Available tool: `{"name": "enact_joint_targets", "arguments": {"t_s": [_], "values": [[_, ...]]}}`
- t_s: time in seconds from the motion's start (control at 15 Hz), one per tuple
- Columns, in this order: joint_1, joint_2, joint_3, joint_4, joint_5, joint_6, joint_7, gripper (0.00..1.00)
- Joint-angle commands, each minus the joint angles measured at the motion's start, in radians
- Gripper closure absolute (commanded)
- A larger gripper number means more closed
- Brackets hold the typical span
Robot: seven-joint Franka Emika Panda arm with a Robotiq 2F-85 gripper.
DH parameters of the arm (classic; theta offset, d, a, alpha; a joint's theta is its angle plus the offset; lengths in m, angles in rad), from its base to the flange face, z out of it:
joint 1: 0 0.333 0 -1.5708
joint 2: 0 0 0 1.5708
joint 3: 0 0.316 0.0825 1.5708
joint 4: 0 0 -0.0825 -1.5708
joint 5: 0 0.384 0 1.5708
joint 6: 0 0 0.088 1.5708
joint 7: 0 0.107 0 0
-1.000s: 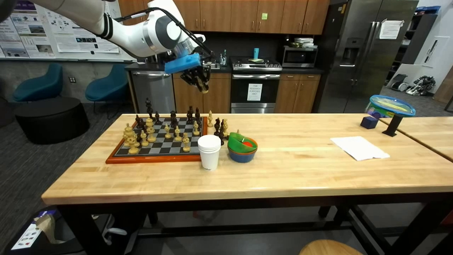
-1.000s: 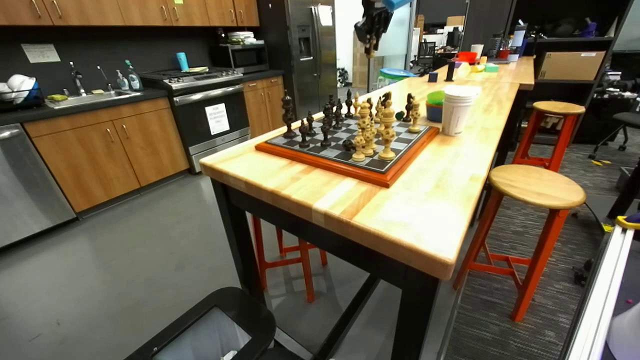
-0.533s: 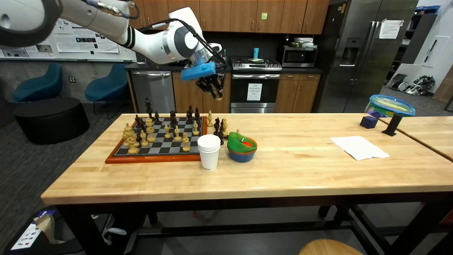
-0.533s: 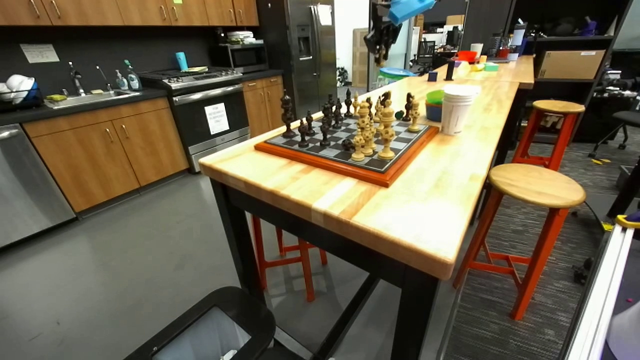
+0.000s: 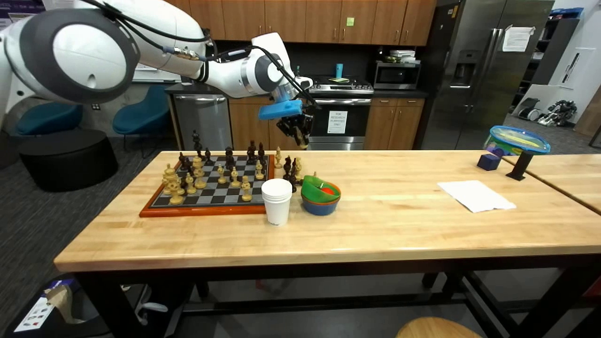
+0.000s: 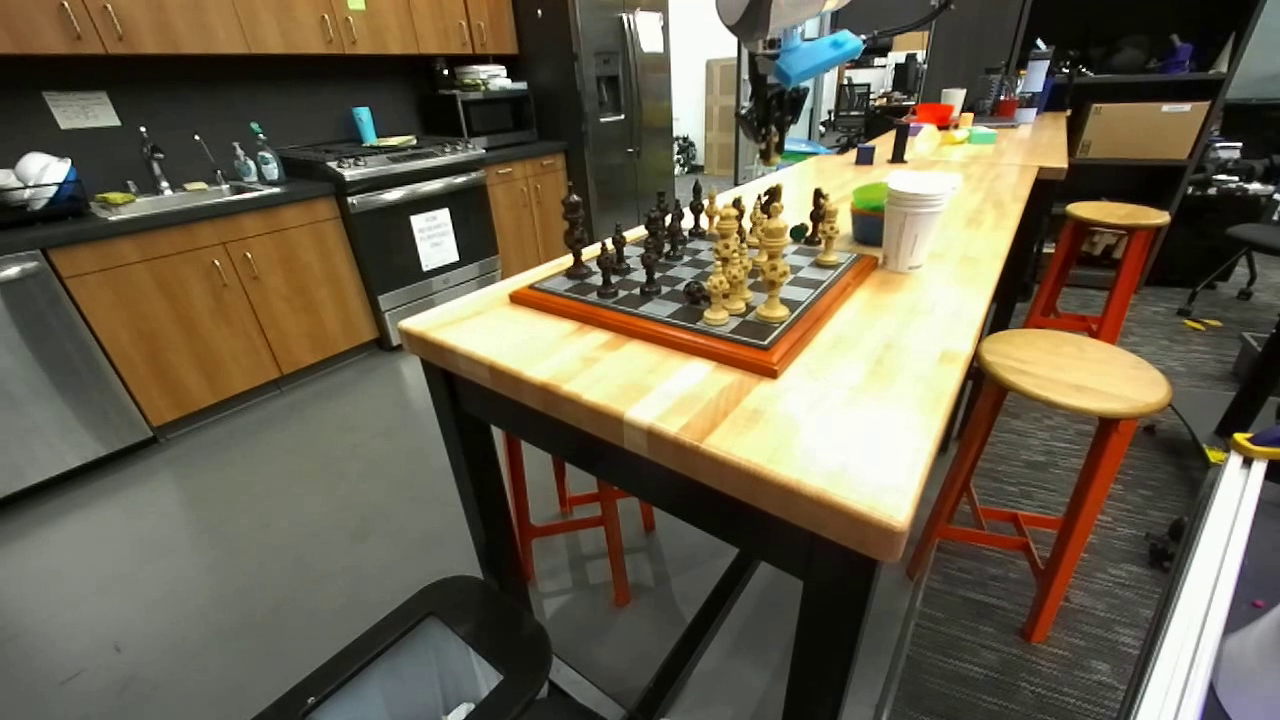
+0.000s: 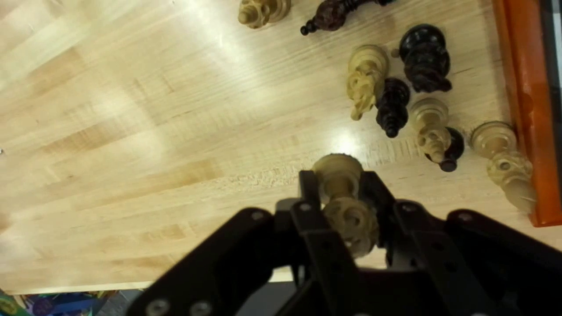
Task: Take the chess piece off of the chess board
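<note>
The chess board [image 5: 206, 212] lies at the left end of the table, with light and dark pieces standing on it. Its reddish frame also shows in an exterior view [image 6: 650, 327] and at the right of the wrist view [image 7: 529, 105]. My gripper [image 5: 302, 142] is in the air past the board's side, above bare table; it also shows in an exterior view [image 6: 768, 152]. In the wrist view my gripper [image 7: 339, 180] is shut on a light chess piece [image 7: 351, 224], with the piece's base toward the table. Its top is partly hidden by the fingers.
Several loose pieces, such as a dark piece [image 7: 423, 57] and a light piece [image 7: 366, 79], stand beside the board. A stack of white cups [image 5: 277, 206] and bowls [image 5: 320, 207] stand near the board's corner. White paper [image 5: 476, 196] and a dark cube [image 5: 489, 162] lie farther right.
My gripper has moved right, away from the board, and lower toward the table, with the light piece still in it. The board and the pieces on it have not moved.
</note>
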Motion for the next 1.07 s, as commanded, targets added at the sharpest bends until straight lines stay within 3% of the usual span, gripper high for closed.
{"name": "enact_joint_targets", "arguments": {"t_s": [0.0, 1.0], "values": [[-0.030, 0.079, -0.006, 0.137, 0.021, -0.090, 0.017, 0.93], [-0.103, 0.295, 0.022, 0.388, 0.124, -0.224, 0.050, 0.93]]}}
